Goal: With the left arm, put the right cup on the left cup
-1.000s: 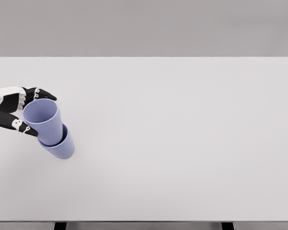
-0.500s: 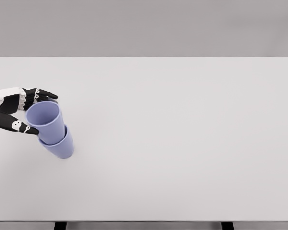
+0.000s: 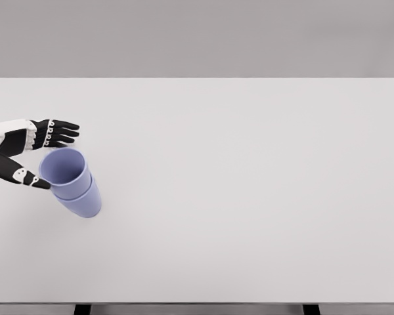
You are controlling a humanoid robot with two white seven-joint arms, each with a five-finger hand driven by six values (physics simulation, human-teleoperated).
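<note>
Left hand (image 3: 27, 152) enters from the picture's left edge on a white forearm, its black fingers (image 3: 60, 132) stretched out and spread above the cups, its thumb (image 3: 20, 174) reaching forward below them. Fingers and thumb stand apart and clamp nothing: the fingers lie clear of the cup rim, while the thumb tip ends just beside, perhaps touching, the left wall of the upper cup. 2 lavender cups sit nested near the left side of the white table (image 3: 249, 197). The upper cup (image 3: 64, 169) is seated deep inside the lower cup (image 3: 82, 202), so that only its open mouth and a short band of wall show above the lower one's rim. The stack leans in this view, the mouth toward the upper left and the base toward the lower right, and the lower cup rests on the tabletop. A plain grey wall (image 3: 197, 36) fills the background behind the far table edge. 2 dark table legs (image 3: 83, 309) peek out under the near edge.
</note>
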